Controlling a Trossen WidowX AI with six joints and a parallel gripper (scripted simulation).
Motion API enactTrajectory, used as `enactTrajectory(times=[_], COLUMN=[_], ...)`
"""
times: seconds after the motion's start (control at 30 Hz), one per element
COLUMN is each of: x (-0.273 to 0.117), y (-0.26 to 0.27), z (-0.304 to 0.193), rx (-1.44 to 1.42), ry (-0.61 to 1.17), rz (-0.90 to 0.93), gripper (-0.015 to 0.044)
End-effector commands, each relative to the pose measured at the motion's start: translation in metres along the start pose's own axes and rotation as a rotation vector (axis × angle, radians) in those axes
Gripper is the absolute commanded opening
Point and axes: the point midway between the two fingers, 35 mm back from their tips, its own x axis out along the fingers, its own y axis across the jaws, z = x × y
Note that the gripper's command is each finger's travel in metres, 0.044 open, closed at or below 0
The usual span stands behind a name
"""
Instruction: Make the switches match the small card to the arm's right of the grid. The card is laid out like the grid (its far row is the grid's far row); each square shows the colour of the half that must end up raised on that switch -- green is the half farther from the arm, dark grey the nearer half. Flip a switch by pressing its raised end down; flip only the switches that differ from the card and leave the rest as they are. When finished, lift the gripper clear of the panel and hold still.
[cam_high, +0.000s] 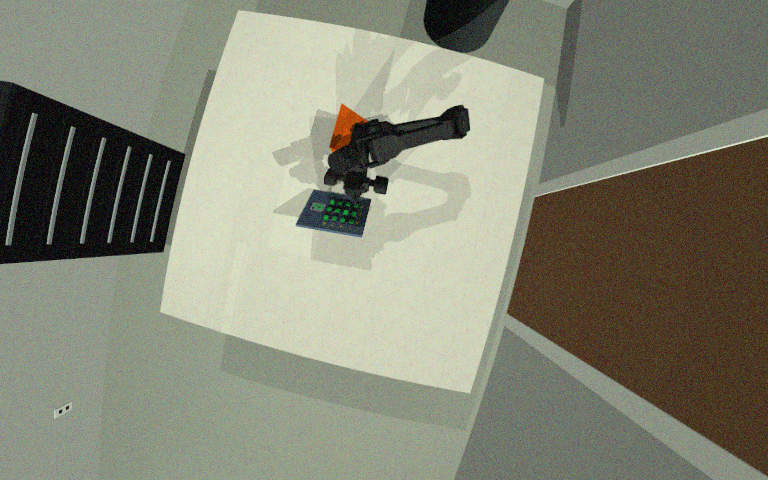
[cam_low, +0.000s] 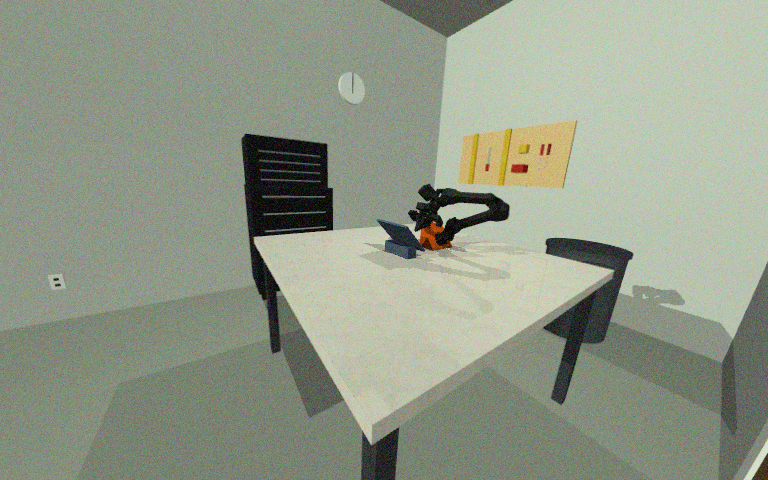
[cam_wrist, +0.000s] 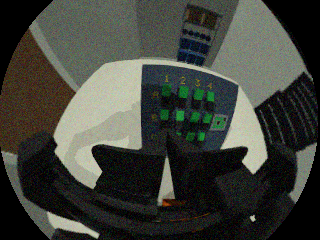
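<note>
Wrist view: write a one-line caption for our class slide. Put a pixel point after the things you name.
Closed gripper (cam_wrist: 166, 131) before a tilted blue panel (cam_wrist: 150, 107) of green-and-dark switches (cam_wrist: 180, 116), with the small card (cam_wrist: 214, 128) beside the grid.

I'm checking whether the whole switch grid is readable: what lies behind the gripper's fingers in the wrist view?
The lower part of the panel. Green tops peek out above the gripper in row C; the rest of that row's nearer halves is covered.

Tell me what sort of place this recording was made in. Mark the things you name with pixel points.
Probably a workshop or lab: a black drawer cabinet (cam_high: 62, 181) (cam_low: 288, 183) stands near the table (cam_high: 339, 316) (cam_low: 430, 316), and a board with what look like tools (cam_low: 543, 169) hangs on the wall.
</note>
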Motion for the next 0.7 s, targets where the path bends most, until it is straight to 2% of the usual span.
enactTrajectory(times=[0.0, 0.67], x=[0.006, 0.025], y=[0.001, 0.001], z=[-0.003, -0.004], rx=[0.009, 0.009], ry=[0.002, 0.001], rz=[0.009, 0.01], gripper=[0.0, 0.0])
